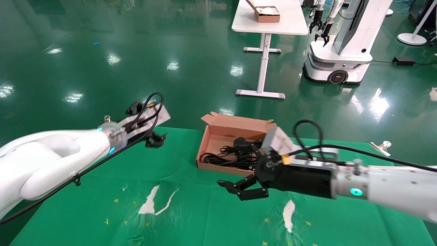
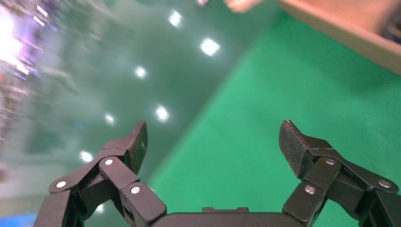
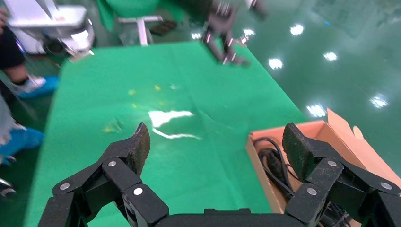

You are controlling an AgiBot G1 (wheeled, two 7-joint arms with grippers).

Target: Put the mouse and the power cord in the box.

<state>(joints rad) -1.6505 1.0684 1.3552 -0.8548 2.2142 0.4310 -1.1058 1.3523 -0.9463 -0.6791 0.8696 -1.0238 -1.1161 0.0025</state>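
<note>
The brown cardboard box (image 1: 209, 132) stands open on the green cloth, its lid folded back at the far side. Inside lies the power cord (image 1: 218, 158), black loops with a chunky plug (image 1: 241, 142). The mouse does not show; my right wrist covers the box's right part. My right gripper (image 1: 233, 190) hangs open and empty just in front of the box's near wall. In the right wrist view the gripper (image 3: 216, 139) is over bare cloth, with the box (image 3: 259, 156) and cord (image 3: 276, 163) beside one finger. My left gripper (image 1: 156, 140) (image 2: 213, 135) is open and empty over the table's far left edge.
White tears (image 1: 150, 203) (image 1: 289, 214) show in the green cloth near the front. A metal clip (image 1: 381, 146) sits at the far right edge. Beyond, a white table (image 1: 269, 25) carries a smaller brown box (image 1: 268, 14), with another robot (image 1: 341, 51) beside it.
</note>
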